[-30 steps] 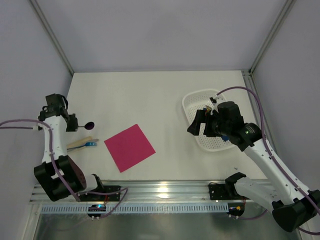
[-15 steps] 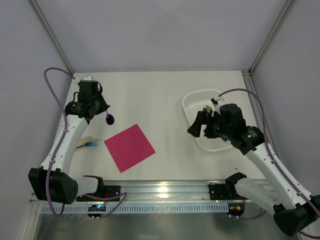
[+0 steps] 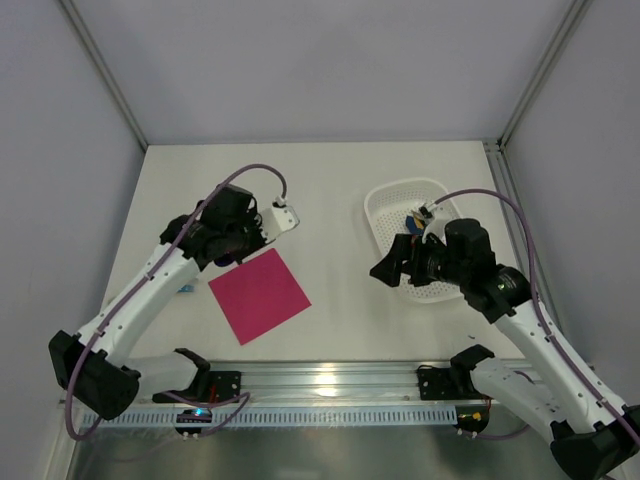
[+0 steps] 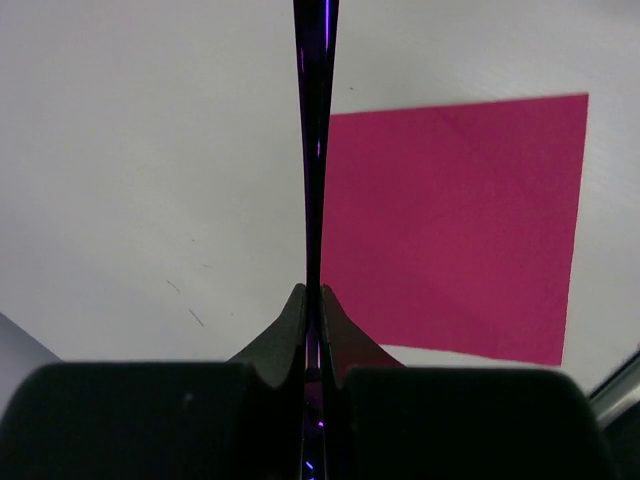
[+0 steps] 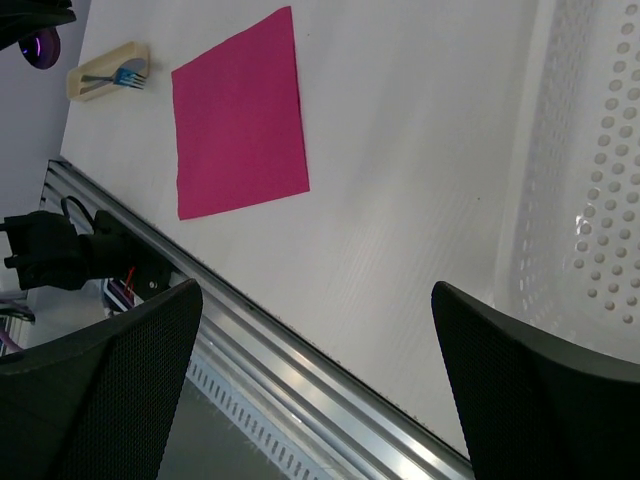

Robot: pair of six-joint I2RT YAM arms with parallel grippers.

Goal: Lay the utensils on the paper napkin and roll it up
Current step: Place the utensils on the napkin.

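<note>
Pinching purple spoon (image 4: 315, 100) in L gripper (image 4: 313, 296) near napkin (image 4: 450, 220); R gripper (image 5: 315, 380) wide open, empty.

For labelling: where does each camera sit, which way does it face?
Top external: above, behind the bases, looking down on the table; left arm and right arm show.
Left wrist: looks down past shut fingers gripping a purple utensil.
Right wrist: looks across the table past open fingers; basket at right.
All share the pink napkin.
</note>
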